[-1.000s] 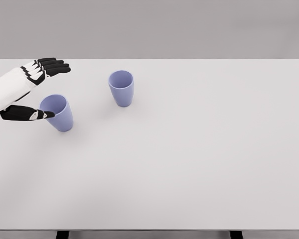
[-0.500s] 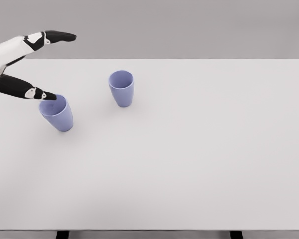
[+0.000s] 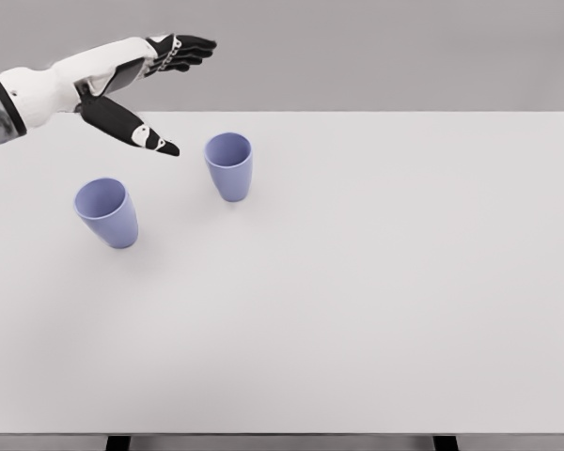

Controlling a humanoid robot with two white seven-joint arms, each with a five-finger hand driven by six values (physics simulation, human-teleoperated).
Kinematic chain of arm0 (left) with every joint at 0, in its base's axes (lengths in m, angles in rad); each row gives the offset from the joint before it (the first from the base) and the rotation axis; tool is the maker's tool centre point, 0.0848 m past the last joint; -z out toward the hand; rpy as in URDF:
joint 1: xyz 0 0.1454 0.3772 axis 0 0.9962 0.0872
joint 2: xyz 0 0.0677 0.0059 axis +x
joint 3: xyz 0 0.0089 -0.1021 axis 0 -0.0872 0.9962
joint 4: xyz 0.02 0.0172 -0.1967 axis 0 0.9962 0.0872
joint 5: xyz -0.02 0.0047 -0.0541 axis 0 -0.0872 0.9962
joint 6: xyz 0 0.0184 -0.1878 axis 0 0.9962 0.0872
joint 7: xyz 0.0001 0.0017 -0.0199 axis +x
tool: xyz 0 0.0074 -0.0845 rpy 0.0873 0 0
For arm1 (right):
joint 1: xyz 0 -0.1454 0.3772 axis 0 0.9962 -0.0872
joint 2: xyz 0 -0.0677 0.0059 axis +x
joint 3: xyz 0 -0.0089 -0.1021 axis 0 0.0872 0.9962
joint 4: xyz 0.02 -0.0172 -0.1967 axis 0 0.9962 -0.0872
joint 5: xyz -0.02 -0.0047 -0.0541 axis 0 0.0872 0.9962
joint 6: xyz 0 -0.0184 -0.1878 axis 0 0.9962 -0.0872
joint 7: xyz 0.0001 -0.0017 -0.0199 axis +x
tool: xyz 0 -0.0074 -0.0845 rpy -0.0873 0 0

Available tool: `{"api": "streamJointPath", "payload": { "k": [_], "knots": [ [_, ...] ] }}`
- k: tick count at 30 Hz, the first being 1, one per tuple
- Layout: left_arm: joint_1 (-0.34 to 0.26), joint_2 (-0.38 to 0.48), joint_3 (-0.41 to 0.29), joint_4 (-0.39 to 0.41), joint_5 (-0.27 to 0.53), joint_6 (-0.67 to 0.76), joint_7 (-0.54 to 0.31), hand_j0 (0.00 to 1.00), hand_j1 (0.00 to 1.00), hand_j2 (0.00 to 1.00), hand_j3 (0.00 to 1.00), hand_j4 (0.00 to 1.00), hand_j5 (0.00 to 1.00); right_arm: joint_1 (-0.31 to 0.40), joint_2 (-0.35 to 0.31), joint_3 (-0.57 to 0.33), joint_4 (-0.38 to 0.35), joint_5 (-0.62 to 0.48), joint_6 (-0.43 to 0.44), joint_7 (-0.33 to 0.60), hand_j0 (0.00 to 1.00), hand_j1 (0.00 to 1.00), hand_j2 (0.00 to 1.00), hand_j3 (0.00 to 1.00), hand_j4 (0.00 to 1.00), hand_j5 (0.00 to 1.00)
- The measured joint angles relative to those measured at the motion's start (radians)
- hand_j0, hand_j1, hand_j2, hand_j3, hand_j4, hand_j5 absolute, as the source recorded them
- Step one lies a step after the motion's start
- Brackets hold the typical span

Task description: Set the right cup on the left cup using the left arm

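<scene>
So far nothing is stacked: your left hand (image 3: 148,92) hovers spread and empty beside the right cup (image 3: 229,165); the left cup (image 3: 106,212) waits.

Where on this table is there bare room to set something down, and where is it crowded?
Bare: the table right of the right cup and the whole near strip below both cups. Also the gap between the right cup and the left cup. Crowded: the far-left corner, where the open left hand hangs beside the right cup.
</scene>
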Motion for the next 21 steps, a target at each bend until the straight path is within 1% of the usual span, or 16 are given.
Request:
{"api": "streamJointPath", "payload": {
  "k": [1, 3, 5, 7, 10, 12, 13, 17, 21],
  "knots": [
    [-0.026, -0.001, -0.037, 0.009, 0.001, 0.006, 0.000, 1.00, 1.00, 1.00, 1.00, 1.00, 1.00, 0.000, 0.000, 0.000, 0.000, 0.000, 0.000, 0.000, 1.00, 1.00, 1.00, 1.00, 1.00, 1.00],
    [-0.031, -0.003, -0.090, 0.022, 0.000, 0.014, 0.000, 1.00, 1.00, 1.00, 1.00, 1.00, 1.00, 0.000, 0.000, 0.000, 0.000, 0.000, 0.000, 0.000, 1.00, 1.00, 1.00, 1.00, 1.00, 1.00],
    [-0.040, -0.004, -0.120, 0.030, -0.002, 0.018, 0.000, 1.00, 1.00, 1.00, 1.00, 1.00, 1.00, 0.000, 0.000, 0.000, 0.000, 0.000, 0.000, 0.000, 1.00, 1.00, 1.00, 1.00, 1.00, 1.00],
    [-0.040, -0.005, -0.138, 0.034, -0.005, 0.019, 0.000, 1.00, 1.00, 1.00, 1.00, 1.00, 1.00, 0.000, 0.000, 0.000, 0.000, 0.000, 0.000, 0.000, 1.00, 1.00, 1.00, 1.00, 1.00, 1.00],
    [-0.092, -0.009, -0.163, 0.056, -0.038, 0.019, 0.000, 1.00, 1.00, 1.00, 1.00, 1.00, 1.00, 0.000, 0.000, 0.000, 0.000, 0.000, 0.000, 0.000, 1.00, 1.00, 1.00, 1.00, 1.00, 1.00],
    [-0.092, -0.011, -0.176, 0.069, -0.052, 0.019, 0.000, 1.00, 1.00, 1.00, 1.00, 1.00, 1.00, 0.000, 0.000, 0.000, 0.000, 0.000, 0.000, 0.000, 1.00, 1.00, 1.00, 1.00, 1.00, 1.00],
    [-0.104, -0.014, -0.182, 0.078, -0.055, 0.019, 0.000, 1.00, 1.00, 1.00, 1.00, 1.00, 1.00, 0.000, 0.000, 0.000, 0.000, 0.000, 0.000, 0.000, 1.00, 1.00, 1.00, 1.00, 1.00, 1.00],
    [-0.118, -0.046, -0.218, 0.142, -0.066, 0.021, 0.000, 1.00, 1.00, 1.00, 1.00, 1.00, 1.00, 0.000, 0.000, 0.000, 0.000, 0.000, 0.000, 0.000, 1.00, 1.00, 1.00, 1.00, 1.00, 1.00],
    [-0.120, -0.078, -0.235, 0.191, -0.069, 0.021, 0.000, 1.00, 1.00, 1.00, 1.00, 1.00, 1.00, 0.000, 0.000, 0.000, 0.000, 0.000, 0.000, 0.000, 1.00, 1.00, 1.00, 1.00, 1.00, 1.00]
  ]
}}
